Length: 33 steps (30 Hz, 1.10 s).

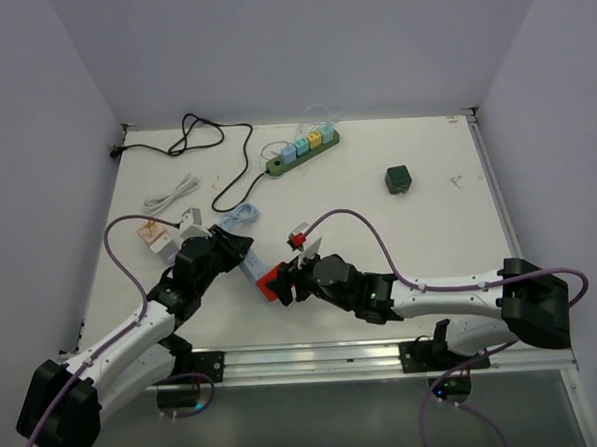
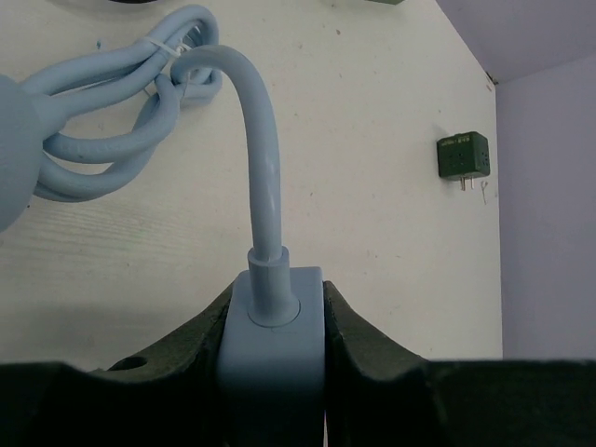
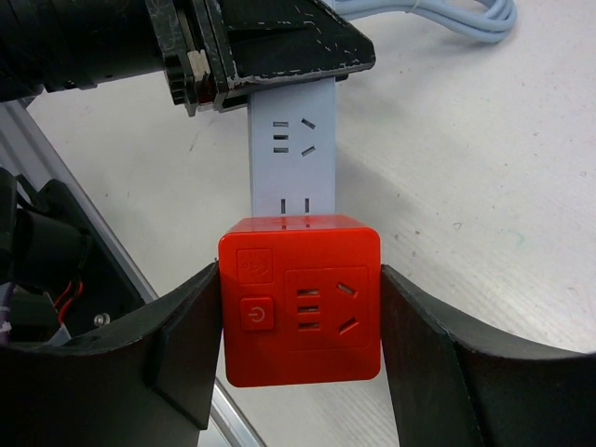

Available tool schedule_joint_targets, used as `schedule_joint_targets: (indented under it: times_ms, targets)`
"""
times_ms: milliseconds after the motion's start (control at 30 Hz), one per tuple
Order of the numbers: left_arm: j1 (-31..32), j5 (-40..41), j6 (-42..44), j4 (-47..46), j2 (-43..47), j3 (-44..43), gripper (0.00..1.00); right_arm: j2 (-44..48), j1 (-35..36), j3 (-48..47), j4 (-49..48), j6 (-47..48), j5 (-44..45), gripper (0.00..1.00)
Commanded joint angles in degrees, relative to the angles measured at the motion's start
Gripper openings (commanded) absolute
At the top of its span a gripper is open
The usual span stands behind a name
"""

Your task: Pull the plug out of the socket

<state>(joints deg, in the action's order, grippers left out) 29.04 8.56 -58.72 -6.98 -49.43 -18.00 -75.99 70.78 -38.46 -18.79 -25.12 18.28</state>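
The socket, a dark green power strip (image 1: 273, 166) with a black cord (image 1: 226, 177), lies at the back of the table with several pastel cube plugs (image 1: 307, 143) in it; no gripper is near it. My left gripper (image 1: 242, 251) (image 2: 277, 298) is shut on the cord end of a light blue strip (image 2: 275, 345) (image 3: 291, 158). My right gripper (image 1: 280, 282) (image 3: 298, 279) is shut on a red cube adapter (image 3: 300, 298) (image 1: 271, 283), which sits on the other end of that light blue strip. Both hold it near the table's front centre.
A dark green adapter (image 1: 398, 179) (image 2: 463, 155) lies alone at the right. The small red-and-white piece behind my right gripper is part of my arm. White adapters (image 1: 169, 233) and a white cable (image 1: 171, 195) lie at the left. The blue cord bundle (image 1: 240, 217) (image 2: 112, 130) lies behind my left gripper.
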Motion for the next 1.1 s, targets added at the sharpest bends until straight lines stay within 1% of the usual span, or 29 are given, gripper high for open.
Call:
schedule_joint_targets:
  times_ms: [0,133,233,367,467,567,633,667,700,733,800,833,933,967,1000,1033,1067]
  targets:
    - [0.8,6.0,10.3,1.8,-0.1,-2.2,0.00,2.1,0.0,-2.2,-4.7,0.7,6.7,0.00]
    - [0.8,6.7,9.6,1.5,-0.4,-0.4,0.00,8.5,-0.7,2.9,-10.3,1.4,11.7,0.00]
    - [0.5,5.3,8.4,-0.1,-2.0,0.9,0.00,13.1,-1.2,4.7,-11.4,3.1,14.0,0.00]
    - [0.0,4.8,8.0,-0.2,-6.7,0.4,0.00,17.2,-1.7,6.1,-10.0,4.2,15.4,0.00]
    - [-0.1,4.8,8.1,-1.7,-8.2,0.7,0.00,18.9,-2.0,7.3,-9.6,4.2,17.0,0.00]
    - [-0.1,5.4,8.8,-2.6,-9.3,0.2,0.00,20.1,-3.0,7.3,-5.9,4.5,20.2,0.00]
    - [-0.6,5.5,9.3,-2.7,-10.2,-0.5,0.00,22.0,-4.4,7.0,-1.3,3.0,22.8,0.00]
    - [-0.7,5.4,9.8,-3.1,-11.6,-1.7,0.00,23.0,-7.4,7.1,0.4,1.9,22.8,0.00]
    - [-1.3,5.4,9.9,-3.5,-12.4,-2.2,0.02,23.9,-9.5,7.6,3.5,0.7,21.3,0.00]
    - [-1.8,4.1,10.3,-4.8,-14.8,-3.3,0.04,25.9,-14.2,8.0,4.9,-1.8,20.0,0.00]
    - [-4.1,2.1,11.1,-6.3,-17.4,-4.8,0.08,27.6,-19.0,9.7,7.0,-3.6,15.5,0.00]
    - [-4.9,-0.1,11.3,-8.4,-18.8,-6.0,0.09,28.5,-23.1,10.0,7.7,-4.3,14.2,0.00]
    - [-9.5,-5.0,11.5,-12.7,-25.3,-8.7,0.15,28.5,-29.3,9.6,10.2,-4.8,10.7,0.00]
    - [-11.7,-5.7,12.2,-13.1,-26.5,-9.6,0.18,28.3,-30.6,9.5,10.6,-4.9,9.9,0.00]
    - [-12.8,-6.3,12.7,-13.1,-27.7,-10.8,0.23,27.8,-31.9,9.1,11.0,-5.0,9.1,0.00]
    - [-13.7,-6.9,13.2,-12.0,-30.0,-13.4,0.26,27.5,-34.6,9.1,11.1,-5.5,6.5,0.00]
    - [-15.5,-7.4,14.2,-11.3,-31.2,-14.6,0.33,26.3,-36.0,8.9,10.9,-5.6,5.5,0.00]
